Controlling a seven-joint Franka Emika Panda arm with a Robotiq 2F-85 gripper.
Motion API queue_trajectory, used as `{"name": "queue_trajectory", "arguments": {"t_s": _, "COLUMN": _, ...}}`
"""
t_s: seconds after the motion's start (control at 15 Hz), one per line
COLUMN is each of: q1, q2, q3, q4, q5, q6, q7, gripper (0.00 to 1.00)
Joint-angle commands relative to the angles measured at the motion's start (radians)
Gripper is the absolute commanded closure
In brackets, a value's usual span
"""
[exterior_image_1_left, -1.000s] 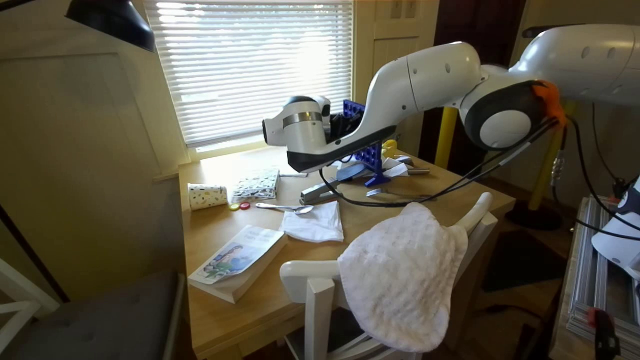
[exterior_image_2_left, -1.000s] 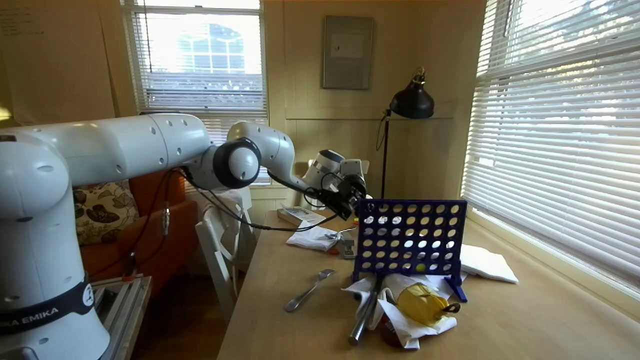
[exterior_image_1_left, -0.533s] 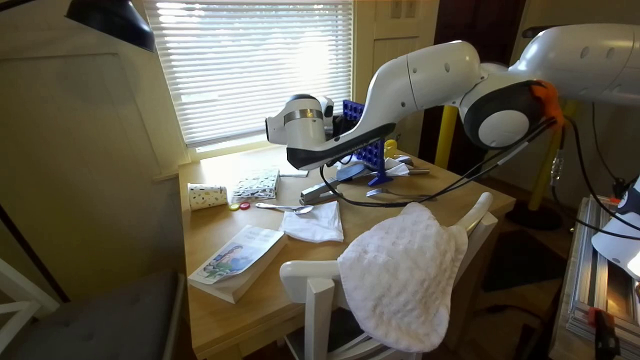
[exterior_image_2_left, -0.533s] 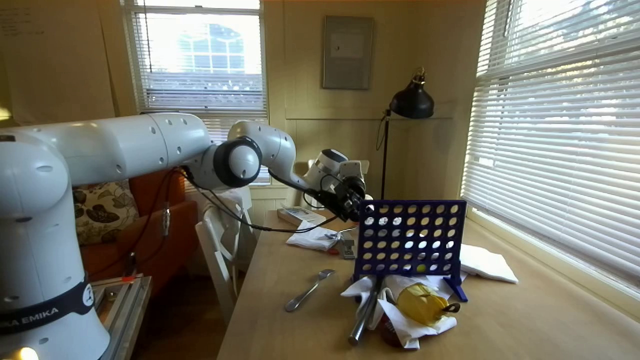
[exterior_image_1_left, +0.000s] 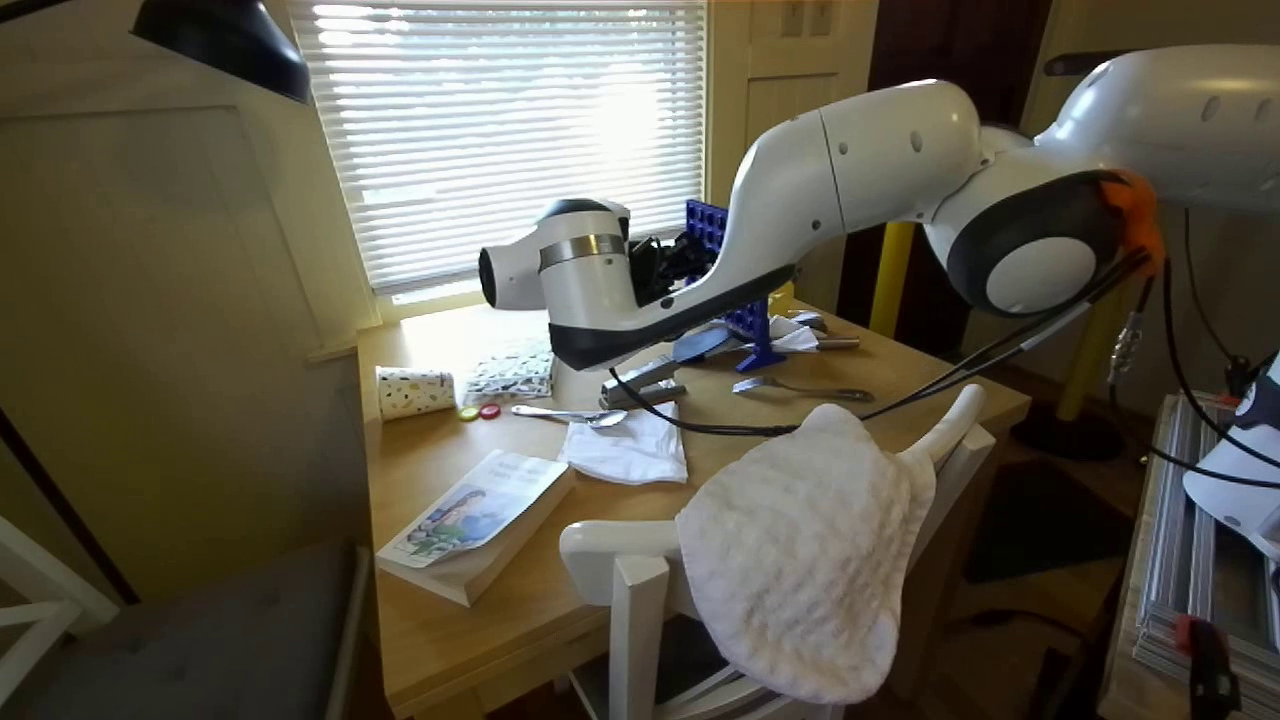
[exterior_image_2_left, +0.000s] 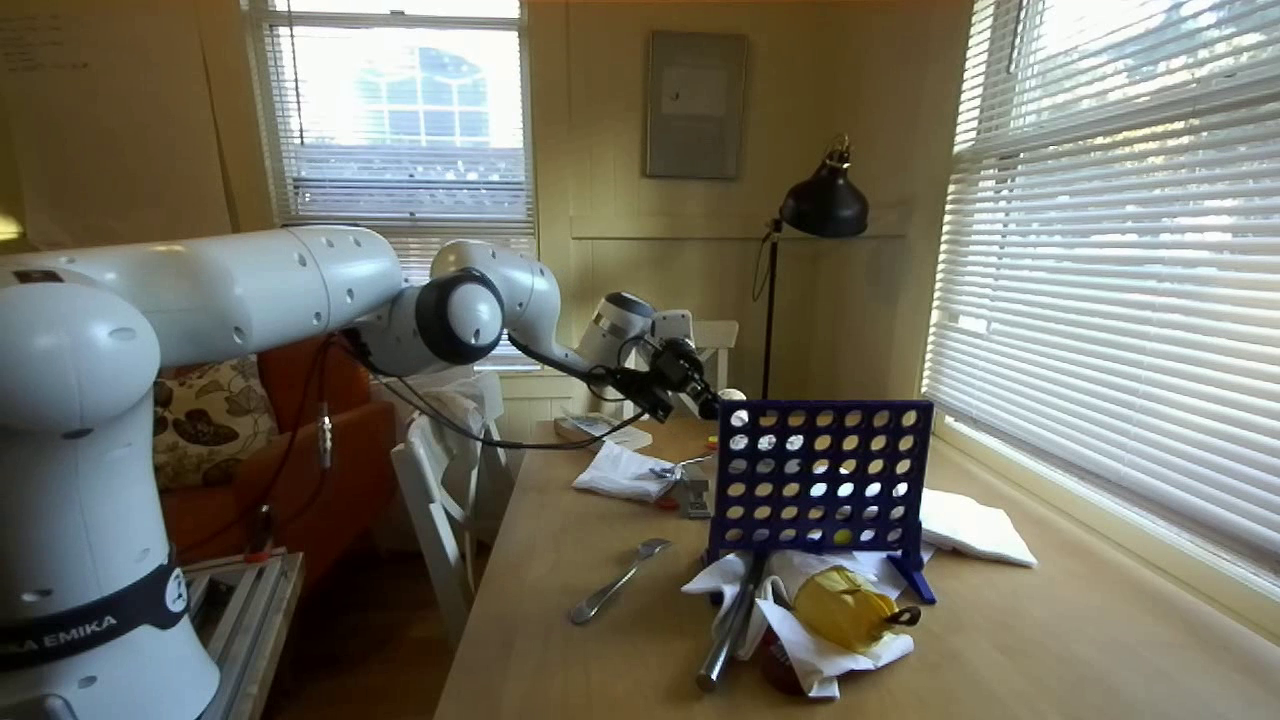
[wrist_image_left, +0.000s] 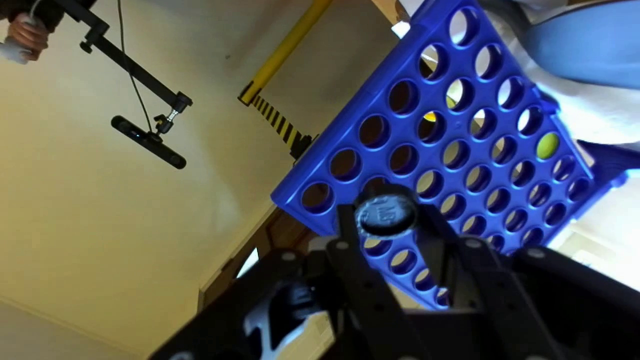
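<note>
My gripper (wrist_image_left: 386, 220) is shut on a dark round cap-like piece (wrist_image_left: 389, 214) with raised lettering, pinched between the fingertips in the wrist view. Behind it stands a blue upright grid rack (wrist_image_left: 457, 127) with rows of round holes, tilted in that picture. One yellow-green disc (wrist_image_left: 547, 146) sits in a hole low in the rack. In an exterior view the gripper (exterior_image_2_left: 712, 405) is by the rack's upper left corner (exterior_image_2_left: 728, 408); whether it touches the rack I cannot tell. In an exterior view the wrist (exterior_image_1_left: 600, 270) hangs over the table, with the fingers partly hidden by the arm.
Around the rack lie a fork (exterior_image_2_left: 620, 580), crumpled white paper with a yellow item (exterior_image_2_left: 845, 607), and a grey stapler (exterior_image_1_left: 640, 385). Further along are a spoon (exterior_image_1_left: 575, 414), napkin (exterior_image_1_left: 630, 450), book (exterior_image_1_left: 475, 525), speckled cup (exterior_image_1_left: 414, 392) and red disc (exterior_image_1_left: 490, 411). A chair (exterior_image_1_left: 640, 600) stands at the table.
My arm first edges slightly toward the rack, then draws back from it, leftward in both exterior views. The objects on the table have stayed in place.
</note>
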Motion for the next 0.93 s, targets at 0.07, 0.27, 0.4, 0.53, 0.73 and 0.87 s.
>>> {"name": "queue_trajectory", "arguments": {"t_s": 0.07, "q1": 0.028, "q2": -0.027, "q3": -0.079, "q4": -0.003, "q5": -0.069, "q6": -0.098, "q7": 0.004, "gripper": 0.90}}
{"name": "queue_trajectory", "arguments": {"t_s": 0.27, "q1": 0.033, "q2": -0.032, "q3": -0.132, "q4": -0.020, "q5": -0.155, "q6": -0.199, "q7": -0.013, "gripper": 0.90}}
{"name": "queue_trajectory", "arguments": {"t_s": 0.4, "q1": 0.023, "q2": -0.035, "q3": -0.146, "q4": -0.034, "q5": -0.200, "q6": -0.222, "q7": -0.035, "gripper": 0.90}}
{"name": "queue_trajectory", "arguments": {"t_s": 0.53, "q1": -0.005, "q2": -0.005, "q3": -0.143, "q4": 0.023, "q5": -0.202, "q6": -0.170, "q7": -0.099, "gripper": 0.90}}
{"name": "queue_trajectory", "arguments": {"t_s": 0.73, "q1": -0.021, "q2": 0.020, "q3": -0.125, "q4": 0.073, "q5": -0.215, "q6": -0.198, "q7": -0.099, "gripper": 0.65}}
{"name": "queue_trajectory", "arguments": {"t_s": 0.87, "q1": -0.019, "q2": -0.003, "q3": -0.117, "q4": 0.037, "q5": -0.205, "q6": -0.201, "q7": -0.076, "gripper": 0.90}}
